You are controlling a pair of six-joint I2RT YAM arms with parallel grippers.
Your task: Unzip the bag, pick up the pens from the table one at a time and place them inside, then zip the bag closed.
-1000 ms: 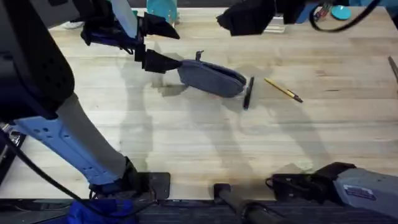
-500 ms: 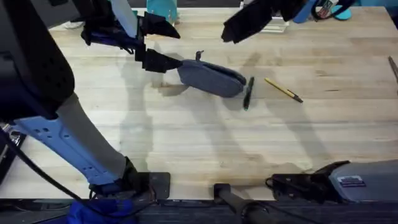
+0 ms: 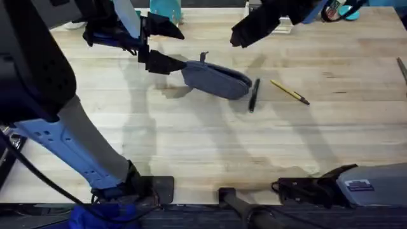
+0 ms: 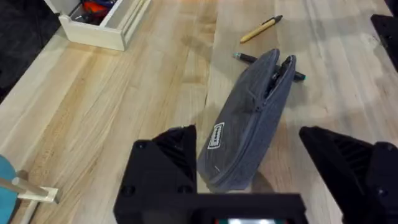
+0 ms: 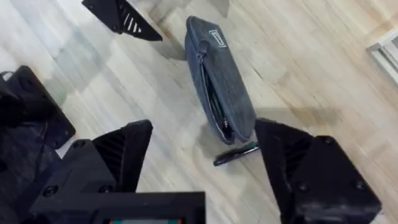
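Observation:
The blue-grey bag [image 3: 216, 79] lies on the table [image 3: 191, 146], its zipper partly open at the end nearest the pens. My left gripper [image 3: 178, 48] is open above and short of the bag's other end [image 4: 249, 124], touching nothing. My right gripper [image 3: 238, 37] hovers above the table just beyond the bag, open, looking down on the bag [image 5: 224, 93]. The dark pen [image 3: 254, 95] rests against the bag's end, also seen in the right wrist view [image 5: 236, 154]. The yellow pen [image 3: 290, 91] lies a little farther right, and shows beyond the bag [image 4: 261, 28].
A white box [image 4: 99, 25] with red items stands at the table's far side. A teal object [image 3: 164, 7] sits at the back edge behind my left gripper. Bare wood stretches in front of the bag toward the arm bases.
My right gripper has dropped and shifted a little closer to the bag. The left gripper, bag and pens have not moved.

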